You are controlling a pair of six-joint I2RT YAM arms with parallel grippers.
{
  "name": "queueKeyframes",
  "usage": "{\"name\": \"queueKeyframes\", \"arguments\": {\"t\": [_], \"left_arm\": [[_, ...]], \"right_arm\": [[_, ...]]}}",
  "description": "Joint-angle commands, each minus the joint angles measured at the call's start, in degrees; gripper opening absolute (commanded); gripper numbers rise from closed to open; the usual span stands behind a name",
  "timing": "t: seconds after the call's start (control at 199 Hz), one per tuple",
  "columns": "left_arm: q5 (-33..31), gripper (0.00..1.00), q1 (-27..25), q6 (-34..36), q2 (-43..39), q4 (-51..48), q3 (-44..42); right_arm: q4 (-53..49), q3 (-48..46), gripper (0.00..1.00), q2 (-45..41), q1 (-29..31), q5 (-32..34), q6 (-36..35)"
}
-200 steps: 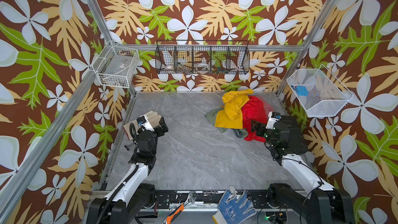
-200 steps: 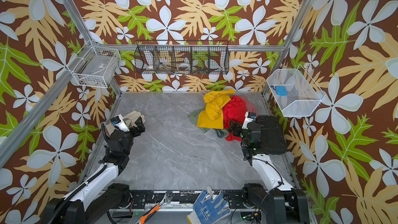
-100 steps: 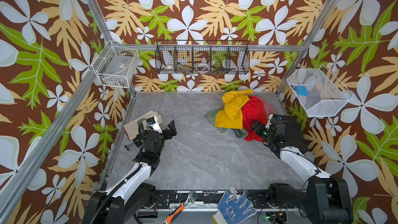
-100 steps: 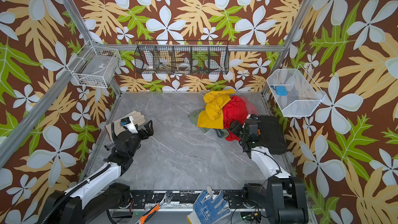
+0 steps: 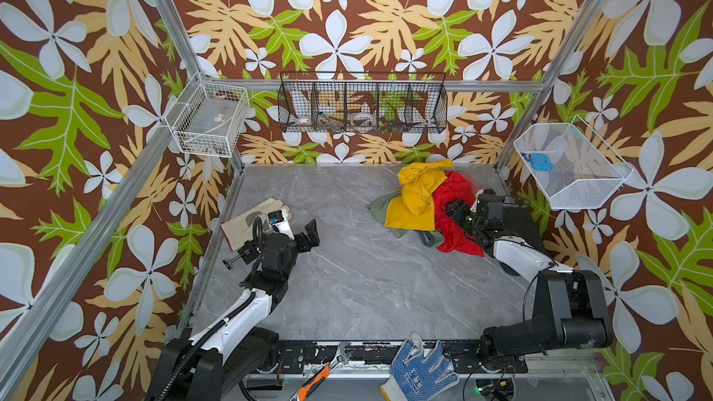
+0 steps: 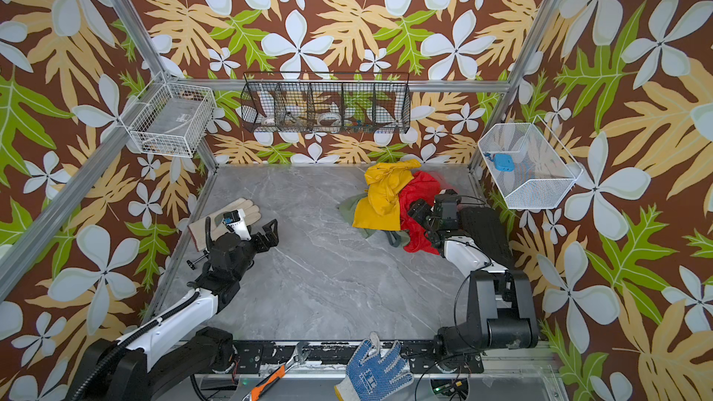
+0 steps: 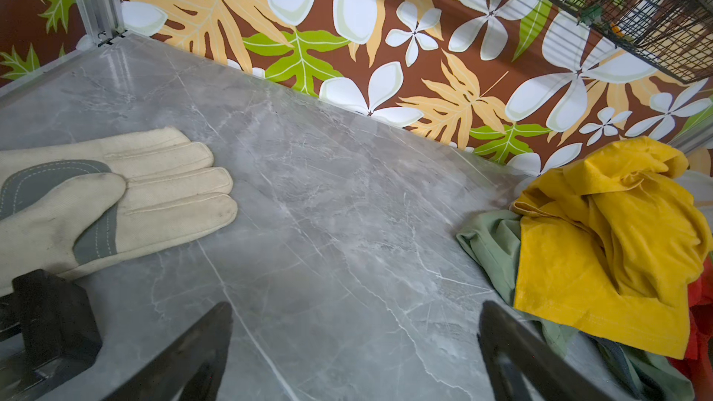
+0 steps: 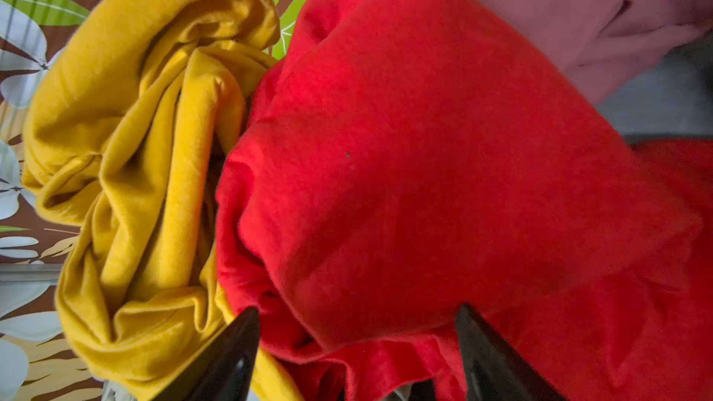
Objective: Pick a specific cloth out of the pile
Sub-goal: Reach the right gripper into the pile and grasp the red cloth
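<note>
The pile (image 5: 414, 202) lies at the back right of the table in both top views: a mustard-yellow cloth on top, an olive-green one (image 7: 494, 241) under it, a dusty pink one (image 8: 578, 13) behind. The cloth (image 5: 455, 190) (image 6: 420, 189) is bright red and forms the pile's right side. My right gripper (image 5: 455, 212) (image 8: 357, 308) is low against it, open, with red folds bulging between its two fingers. My left gripper (image 5: 308, 233) (image 7: 357, 304) hovers wide open over bare table at the left, pointing toward the pile, with nothing in it.
A cream work glove (image 5: 254, 217) (image 7: 115, 194) lies beside my left gripper, with a small black clamp (image 5: 235, 260) near it. A black pad (image 5: 521, 225) lies under my right arm. A blue-dotted glove (image 5: 418, 368) and orange-handled pliers (image 5: 316, 376) rest on the front rail. Wire baskets (image 5: 362, 106) hang on the walls.
My right gripper has pushed forward into the red cloth and its jaws have narrowed a little. My left arm has swung away from the work glove toward the table's middle.
</note>
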Motion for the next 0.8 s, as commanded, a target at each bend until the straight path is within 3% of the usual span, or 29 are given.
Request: {"name": "queueKeyframes", "arguments": {"t": [0.0, 0.125, 0.226, 0.326, 0.451, 0.567, 0.798], "left_arm": [[0.4, 1.0, -0.5, 0.7, 0.4, -0.9, 1.2], [0.4, 1.0, -1.1, 1.2, 1.1, -1.1, 2.0], [0.1, 1.0, -1.3, 1.4, 1.5, -1.8, 2.4], [-0.2, 1.0, -1.5, 1.5, 1.4, -2.4, 2.6], [-0.4, 1.0, -1.7, 1.7, 1.2, -2.7, 2.5], [-0.5, 1.0, -1.7, 1.8, 1.4, -2.7, 2.6], [0.1, 1.0, -2.3, 2.7, 4.3, -2.7, 4.1]], "right_arm": [[0.1, 1.8, 0.78, 1.8, 0.1, 0.2, 0.8], [-0.6, 4.9, 0.71, 5.4, -0.2, 0.5, 1.3], [-2.5, 7.0, 0.52, 8.1, -0.5, 1.6, 2.0], [-4.4, 7.9, 0.42, 9.7, -1.0, 3.6, 1.7], [-5.0, 6.8, 0.14, 9.5, -2.2, 4.9, 3.3], [-4.6, 5.0, 0.0, 6.8, -2.2, 6.4, 3.4], [-2.1, -0.7, 0.0, -3.2, -2.2, 6.8, 2.5]]}}
